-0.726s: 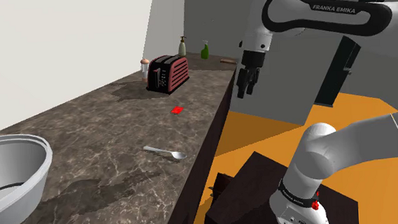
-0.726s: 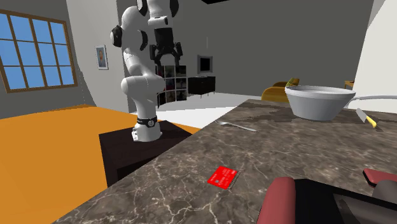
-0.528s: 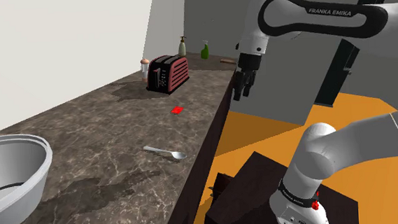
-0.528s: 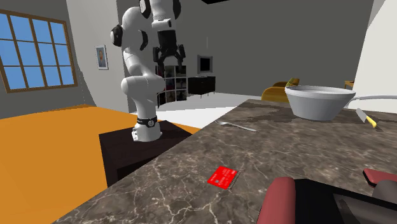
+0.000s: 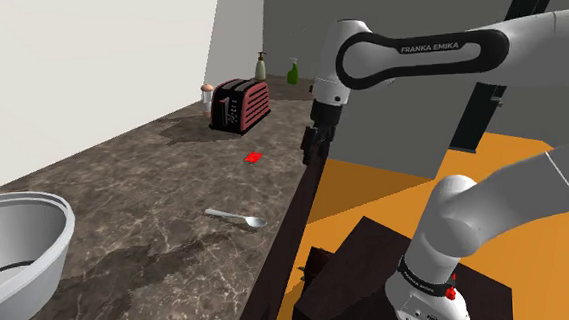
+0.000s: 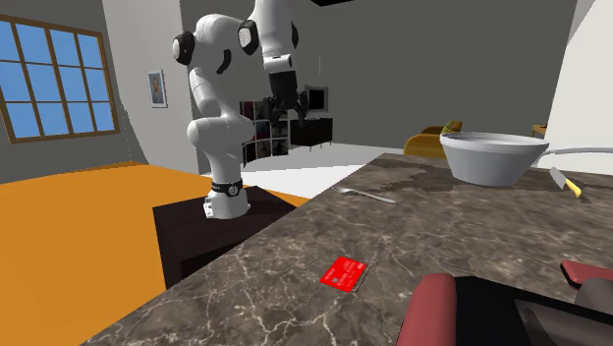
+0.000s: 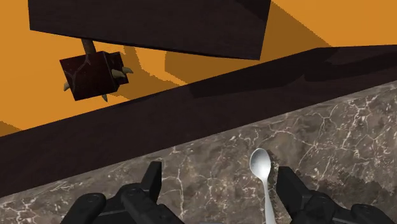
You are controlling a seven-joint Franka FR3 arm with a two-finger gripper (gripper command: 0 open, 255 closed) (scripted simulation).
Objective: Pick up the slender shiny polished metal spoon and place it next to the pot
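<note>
One black gripper (image 5: 314, 150), fingers spread wide and holding nothing, over the marble counter's (image 5: 144, 191) edge, silver spoon (image 5: 238, 220) lying flat at its eight o'clock in the shoulder view, grey pot (image 5: 49, 258) at the spoon's nine o'clock, well apart.

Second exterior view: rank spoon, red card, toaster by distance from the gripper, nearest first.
1. Spoon, far down the counter, below the gripper.
2. Red card, mid-counter, nearer the camera.
3. Toaster, at the view's bottom edge.
</note>
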